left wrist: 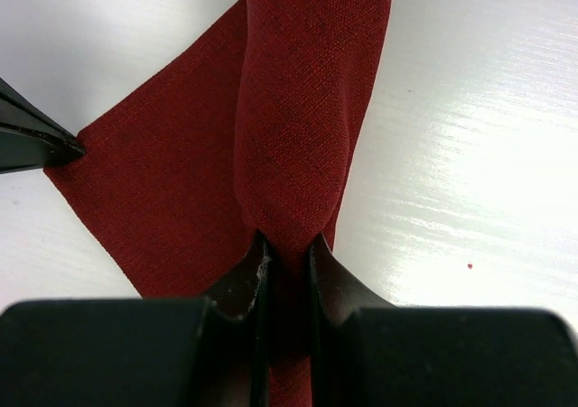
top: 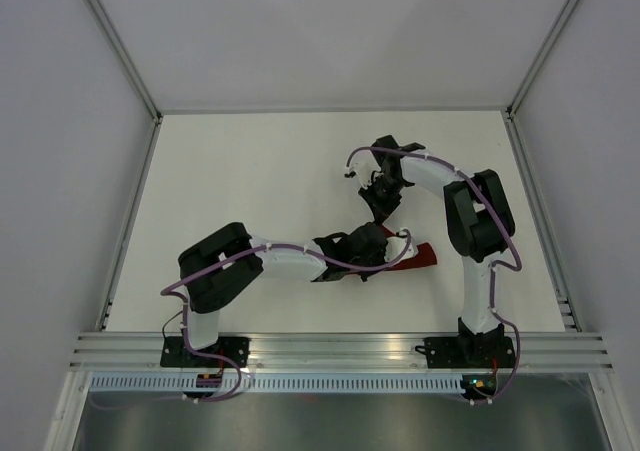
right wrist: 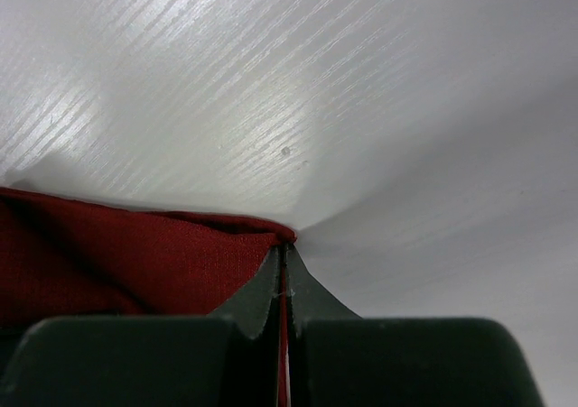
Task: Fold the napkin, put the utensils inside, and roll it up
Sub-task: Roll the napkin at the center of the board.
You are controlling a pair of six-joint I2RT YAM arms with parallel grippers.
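Rolling seems the step in hand — left gripper (left wrist: 287,249) pinching the rolled end of the napkin (left wrist: 307,109), which runs ahead of it, right gripper (right wrist: 283,258) nipping 1 flat corner — so next the roll must turn over that flap.

No legible text, label or number anywhere.
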